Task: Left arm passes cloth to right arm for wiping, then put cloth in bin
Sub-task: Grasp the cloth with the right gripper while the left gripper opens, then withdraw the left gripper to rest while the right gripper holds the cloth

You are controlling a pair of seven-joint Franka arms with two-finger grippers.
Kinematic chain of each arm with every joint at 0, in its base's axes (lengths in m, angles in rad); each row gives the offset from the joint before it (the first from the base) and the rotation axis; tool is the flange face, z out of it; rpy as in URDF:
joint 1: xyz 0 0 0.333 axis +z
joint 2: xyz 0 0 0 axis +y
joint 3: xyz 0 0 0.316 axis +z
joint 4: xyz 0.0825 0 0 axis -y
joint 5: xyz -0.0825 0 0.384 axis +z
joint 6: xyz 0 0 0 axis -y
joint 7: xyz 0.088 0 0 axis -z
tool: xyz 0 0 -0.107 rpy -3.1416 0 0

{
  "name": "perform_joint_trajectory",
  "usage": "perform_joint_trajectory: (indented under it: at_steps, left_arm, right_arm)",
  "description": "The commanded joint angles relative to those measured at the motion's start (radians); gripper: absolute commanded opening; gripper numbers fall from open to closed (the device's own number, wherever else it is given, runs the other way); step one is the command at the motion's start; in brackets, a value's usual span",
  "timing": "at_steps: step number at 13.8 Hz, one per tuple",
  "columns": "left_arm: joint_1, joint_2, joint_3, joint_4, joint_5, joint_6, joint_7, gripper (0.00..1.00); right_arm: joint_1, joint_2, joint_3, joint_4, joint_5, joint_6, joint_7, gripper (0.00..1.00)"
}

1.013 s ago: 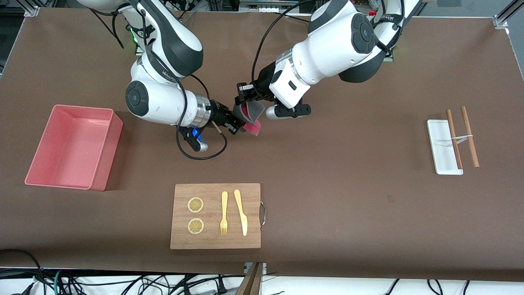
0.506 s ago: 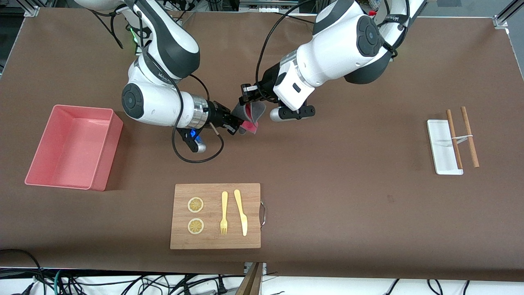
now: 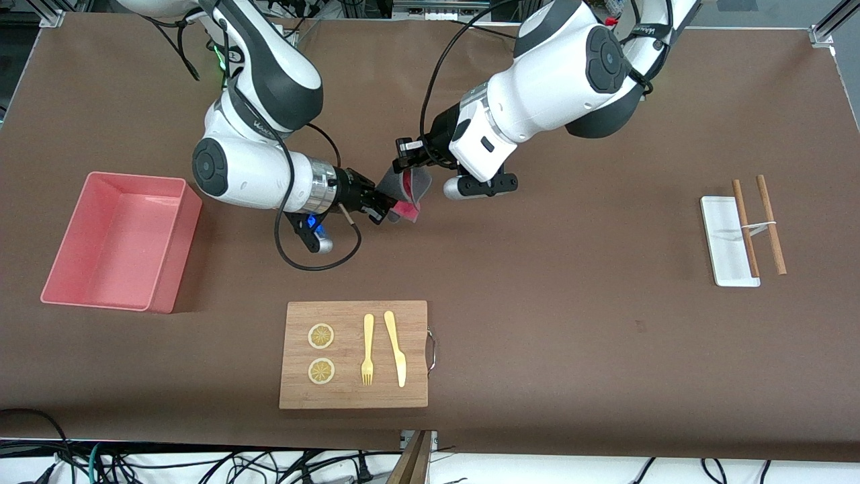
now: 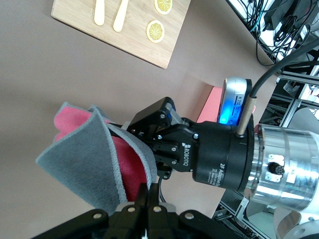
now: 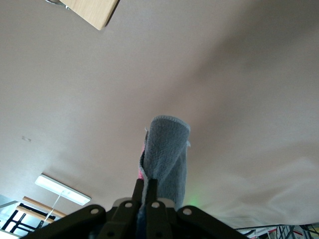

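Cloth (image 3: 405,193): held in the air over bare table (image 3: 571,302), approx. mid-table, between the two wrists. Grey face outward, magenta face folded inward. It is pinched at two places at once, which fits a handover in progress.

Left gripper (image 3: 402,156): fingers together on one edge of the cloth; in the left wrist view the cloth (image 4: 94,159) runs down into the closed fingertips. Judgement: this grip stays on so the cloth cannot drop until the other arm has it.

Right gripper (image 3: 384,205): jaws clamped on the cloth's other edge; the right wrist view shows the cloth (image 5: 164,154) standing up out of the shut fingertips. Seen from the left wrist, the right gripper (image 4: 137,130) bites the magenta fold from the side, so the two grips do not collide.

Judged step: transfer approx. done; release by the left arm is not yet made.

Wooden board (image 3: 353,354) w/ fork, knife and two lemon slices lies nearer the camera. Bin (image 3: 171,252) sits toward the right arm's end, within that arm's reach for drop-off.
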Motion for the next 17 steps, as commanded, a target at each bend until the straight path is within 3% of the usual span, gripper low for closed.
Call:
perform_joint_trajectory:
  at_steps: [1, 2, 3, 7, 15, 17]
  left_arm:
    - [0.0, 0.002, 0.004, 0.02, -0.021, -0.023, 0.002, 0.0]
    - [0.001, 0.001, 0.004, 0.02, -0.015, -0.023, 0.008, 0.73]
    - [0.001, -0.001, 0.001, 0.018, -0.001, -0.024, 0.009, 1.0]
    - [0.01, -0.022, 0.013, 0.015, 0.019, -0.108, 0.011, 1.0]
    - [0.071, -0.042, 0.01, 0.018, 0.189, -0.199, 0.027, 1.0]
    - [0.121, -0.045, 0.007, 0.018, 0.247, -0.273, 0.104, 1.0]
  right_arm:
    - [-0.012, -0.008, 0.003, 0.007, 0.018, -0.011, 0.002, 0.0]
    - [-0.015, -0.008, 0.003, 0.007, 0.018, -0.011, 0.002, 0.0]
    - [-0.015, -0.008, 0.003, 0.007, 0.018, -0.011, 0.002, 0.0]
    - [-0.015, -0.008, 0.003, 0.007, 0.018, -0.011, 0.002, 0.0]
    - [0.0, 0.032, 0.003, -0.002, -0.002, -0.011, 0.004, 0.0]
    - [0.023, 0.075, 0.003, -0.012, -0.098, -0.008, -0.007, 0.0]
